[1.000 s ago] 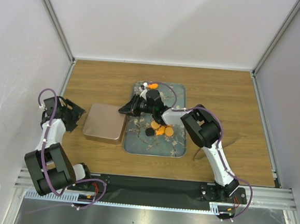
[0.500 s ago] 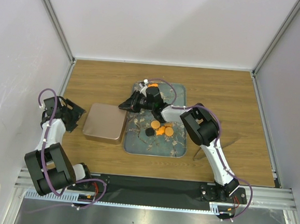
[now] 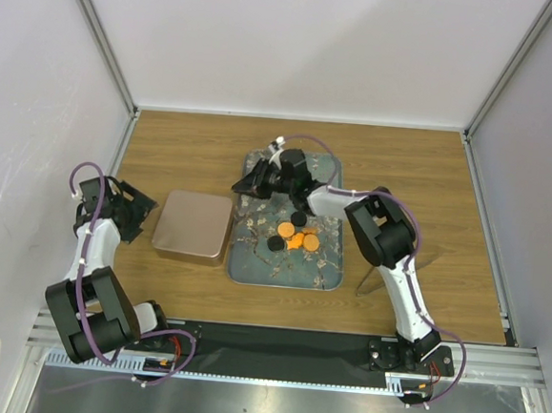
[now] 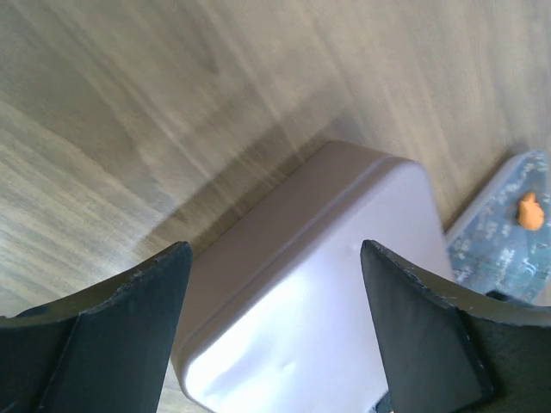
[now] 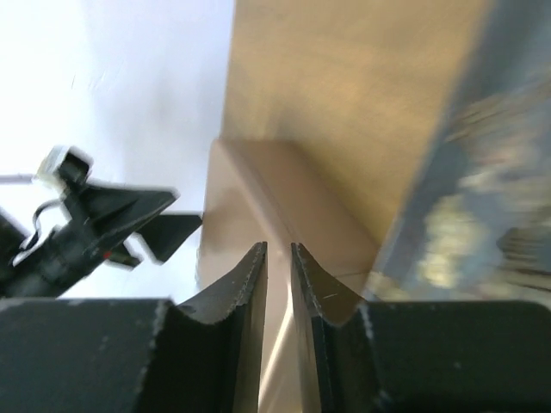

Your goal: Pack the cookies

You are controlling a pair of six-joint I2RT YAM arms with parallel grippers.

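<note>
- Orange cookies (image 3: 298, 238) lie in a tight cluster near the middle of the floral grey tray (image 3: 327, 268), two discs and two other-shaped pieces touching or nearly touching.
- One black disc (image 3: 275, 245) sits just beside the cluster on its left; a second black round shape (image 3: 299, 218) lies just beyond it.
- Right gripper (image 3: 241, 186) is over the tray's far-left corner, pointing left. In the wrist view its fingers are drawn together to a thin slit, with nothing seen between them.
- Left gripper (image 3: 141, 217) is at the left end of the table (image 3: 430, 190), just beside the copper-coloured tin (image 3: 193, 226). Its fingers are spread wide and hold nothing.
- The tin is lidded and rests beside the tray's left edge.
- Left wrist view shows one orange piece on the tray edge beyond the tin.
</note>
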